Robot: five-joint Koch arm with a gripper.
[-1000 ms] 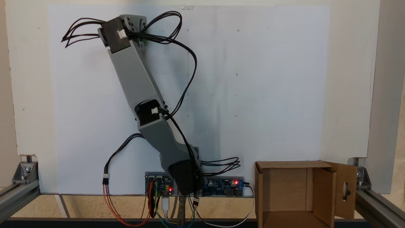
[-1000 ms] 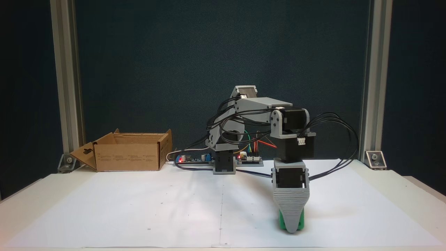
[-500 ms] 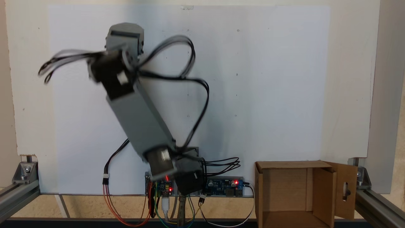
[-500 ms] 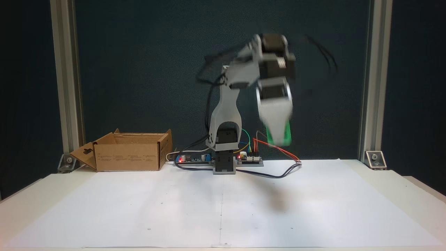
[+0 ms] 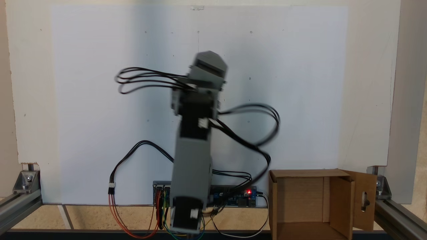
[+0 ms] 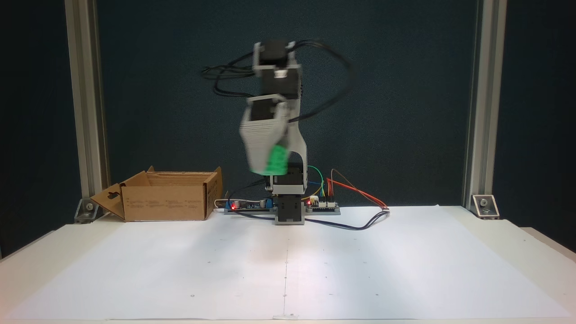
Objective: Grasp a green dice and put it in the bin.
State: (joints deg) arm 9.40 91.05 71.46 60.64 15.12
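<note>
Gripper [image 6: 269, 167] hangs raised high above the table [image 6: 135, 270], its pale grey wedge pointing downward and blurred by motion, with the green dice [image 6: 276, 160] clamped at its tip. Against the dark backdrop, the dice shows as a bright green patch on the lower right part of the wedge, just in front of the arm's base [image 6: 289, 211].

Seen from the front, the bin [image 6: 168, 196] stands at about 9 o'clock from the base, on the far edge of the table, well apart from the gripper. Its flaps are open, and the flap with the slot-shaped cut-out splays out on its left side. Seen from above, the bin [image 5: 300, 203] sits at the lower right, at roughly 3 o'clock from the base, and its inside looks bare as far as the frame shows.

A white paper sheet [image 6: 382, 274] covers most of the table. Black cables [image 5: 146, 80] loop out to both sides of the arm [image 5: 193, 160], which points toward 12 o'clock in the view from above. Circuit boards [image 5: 238, 196] with red lights lie beside the base.
</note>
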